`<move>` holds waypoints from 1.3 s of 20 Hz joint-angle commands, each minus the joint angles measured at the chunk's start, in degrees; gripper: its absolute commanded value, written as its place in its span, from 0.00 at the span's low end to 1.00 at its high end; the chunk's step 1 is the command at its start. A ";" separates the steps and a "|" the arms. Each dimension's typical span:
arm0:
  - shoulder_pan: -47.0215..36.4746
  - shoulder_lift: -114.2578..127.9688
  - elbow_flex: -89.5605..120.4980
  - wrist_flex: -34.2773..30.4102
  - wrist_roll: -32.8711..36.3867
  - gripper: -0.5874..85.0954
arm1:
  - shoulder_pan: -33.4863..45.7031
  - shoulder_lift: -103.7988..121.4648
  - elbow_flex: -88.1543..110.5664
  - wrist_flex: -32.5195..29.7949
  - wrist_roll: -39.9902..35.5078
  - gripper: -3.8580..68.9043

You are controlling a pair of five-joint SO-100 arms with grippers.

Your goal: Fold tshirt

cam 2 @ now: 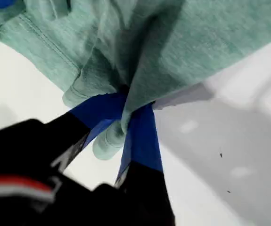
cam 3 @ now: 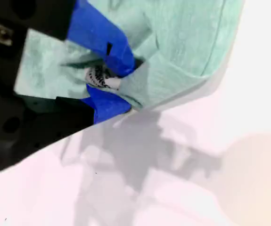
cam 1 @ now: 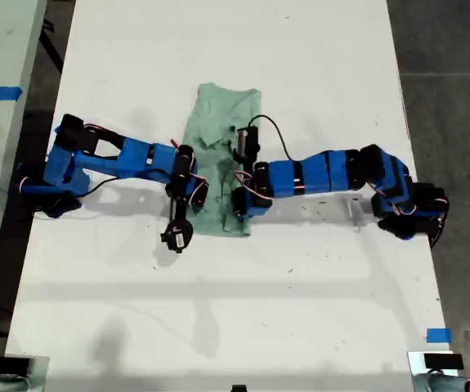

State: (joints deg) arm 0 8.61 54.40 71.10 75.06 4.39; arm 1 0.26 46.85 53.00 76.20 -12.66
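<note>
Surface: a white table is seen from above, with dark floor beyond its edges on both sides of the exterior view.
Tshirt: the tshirt is laid near the table's middle, bunched into a narrow strip between the two arms.
Long axis: the strip is run from the table's far edge toward its near edge; which end carries the neck cannot be told.
First gripper: my first gripper is clamped on a fold of the cloth, blue jaws pressed together, a rolled hem pinched between them.
Second gripper: my second gripper is closed on the cloth too, a small white tag caught at the jaws.
Relation: the cloth is held lifted off the table at both grippers, its shadow cast below.
Arm identity: which arm in the exterior view is which cannot be told.
</note>
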 commanded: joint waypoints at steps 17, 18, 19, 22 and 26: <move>11.25 15.91 -21.27 15.38 6.15 0.01 | -9.23 26.63 2.46 7.29 -1.76 0.03; 7.73 18.02 -20.92 17.14 8.61 0.01 | -5.27 29.88 4.75 7.56 -3.78 0.03; 3.52 19.60 -20.74 18.54 11.87 0.01 | -0.97 33.05 7.29 8.53 -5.19 0.03; -9.84 19.42 -20.74 18.54 21.80 0.01 | 11.34 39.99 15.21 7.12 -9.84 0.03; -21.88 13.80 -21.97 14.77 31.11 0.01 | 22.24 45.62 26.54 0.09 -14.15 0.03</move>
State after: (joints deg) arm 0 -8.70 67.68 50.98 91.41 31.82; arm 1 17.93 86.75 77.61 78.49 -24.35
